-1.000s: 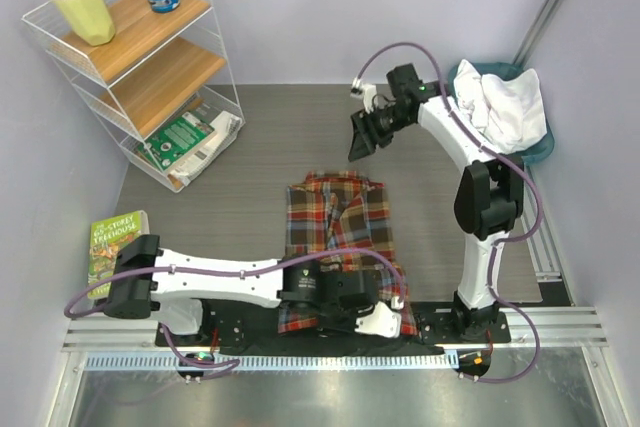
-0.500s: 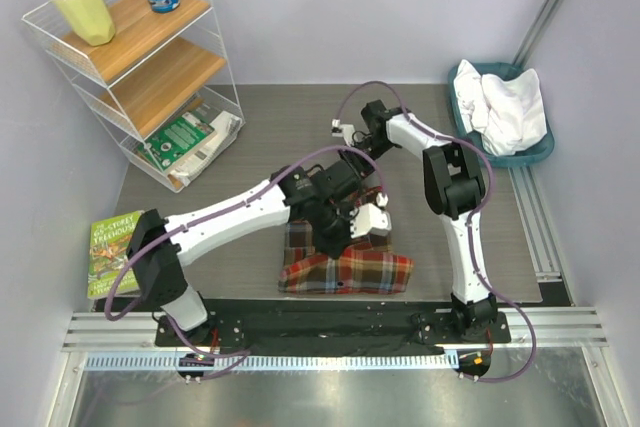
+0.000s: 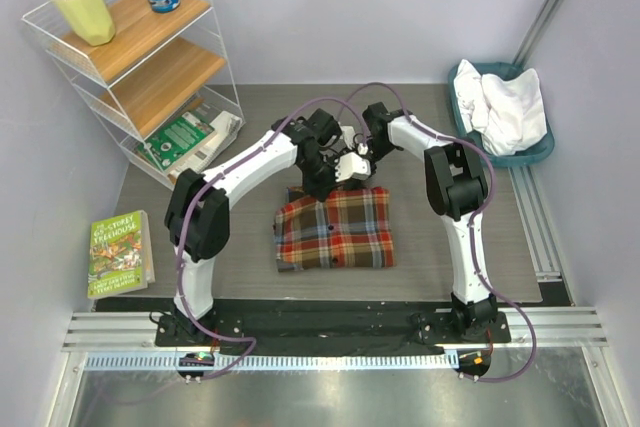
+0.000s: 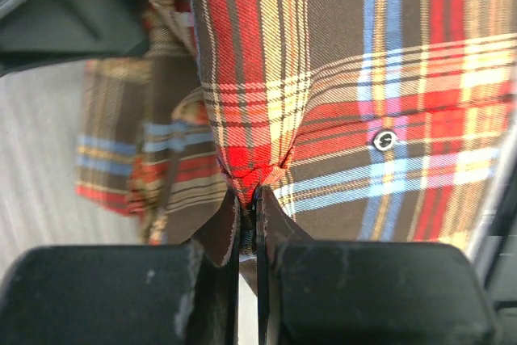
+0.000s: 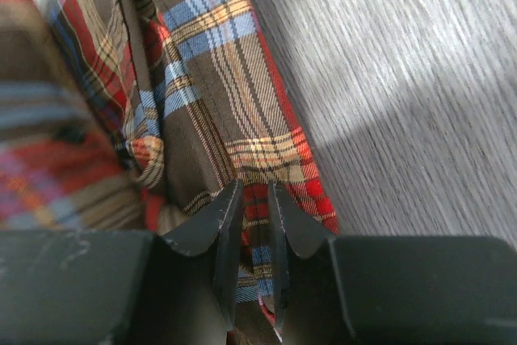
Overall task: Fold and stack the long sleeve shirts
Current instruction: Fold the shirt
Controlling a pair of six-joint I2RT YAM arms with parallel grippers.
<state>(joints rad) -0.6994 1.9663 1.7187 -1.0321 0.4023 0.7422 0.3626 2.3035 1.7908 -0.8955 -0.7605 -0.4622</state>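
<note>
Tightly, left gripper (image 4: 256,193) pinches plaid shirt (image 3: 335,232) at edge.

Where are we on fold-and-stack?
Done: plaid shirt lies folded into a compact rectangle on the table. In hand: left gripper shut on its far edge; right gripper beside it, jaws narrow, grip unclear. Left: white shirt sits heaped in the teal basket, unfolded; nothing stacked.

Our left claw (image 4: 250,199) is pinched tight on a fold of the plaid shirt (image 4: 355,62). Its two dark fingers are pressed together, and the red-checked cloth bunches up from their tips. We see a small button (image 4: 384,140) just right of the pinch, and blurred grey worktop (image 4: 36,151) at the left.
</note>
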